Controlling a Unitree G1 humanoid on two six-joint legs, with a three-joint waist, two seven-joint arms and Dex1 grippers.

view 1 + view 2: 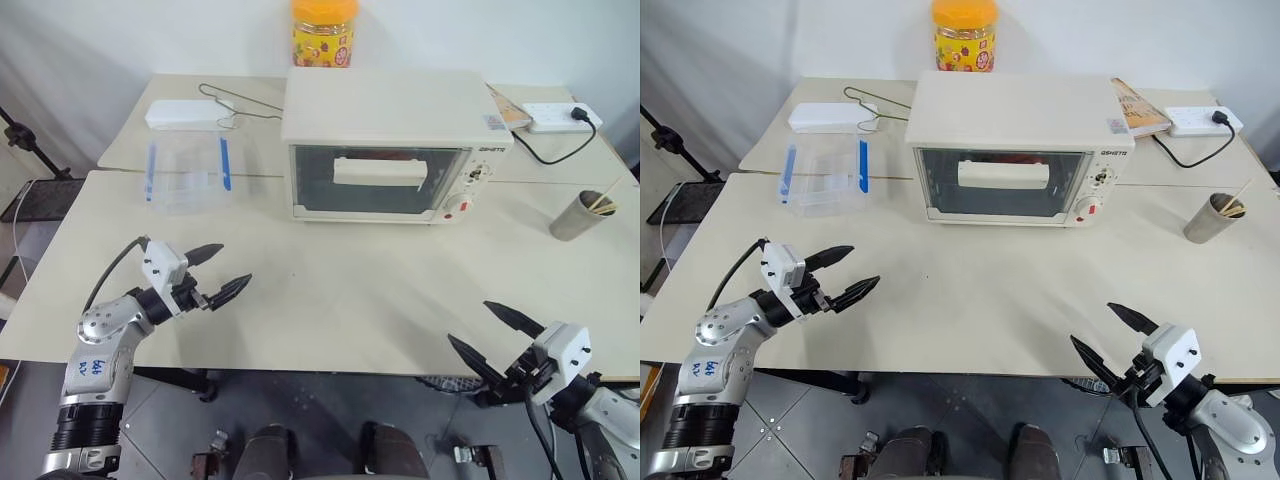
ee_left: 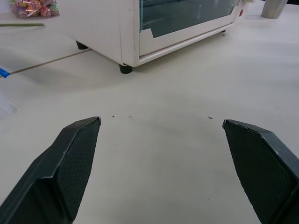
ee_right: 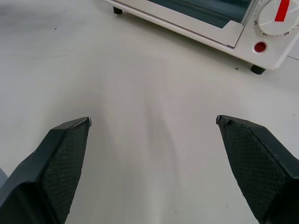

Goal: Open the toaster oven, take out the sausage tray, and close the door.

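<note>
Head views: the toaster oven (image 1: 385, 140) stands at the far middle of the table (image 1: 330, 290), a cream-white box, its front facing the robot. The door (image 1: 375, 180) is shut, dark glass in a cream frame, with a long cream bar handle (image 1: 379, 171) across its upper part. Knobs and a red button (image 1: 463, 207) sit on the panel at its right side. The glass is too dark to make out the sausage tray inside. Left of the oven lies a clear plastic box (image 1: 187, 172) with blue clips; behind it an orange-lidded jar (image 1: 323, 32); off to the right a metal cup (image 1: 577, 215) holding sticks. The left gripper (image 1: 216, 272) hovers over the near left of the table, fingers spread wide, holding nothing. The right gripper (image 1: 495, 330) is at the near right edge, fingers likewise apart and empty.

Left wrist view: black fingertips (image 2: 77, 158) wide apart over bare tabletop; the oven's lower left corner and one foot lie beyond, top cut off.

Right wrist view: fingertips (image 3: 65, 158) apart; the oven's lower right corner, red button and part of a dial show, the rest cropped.
</note>
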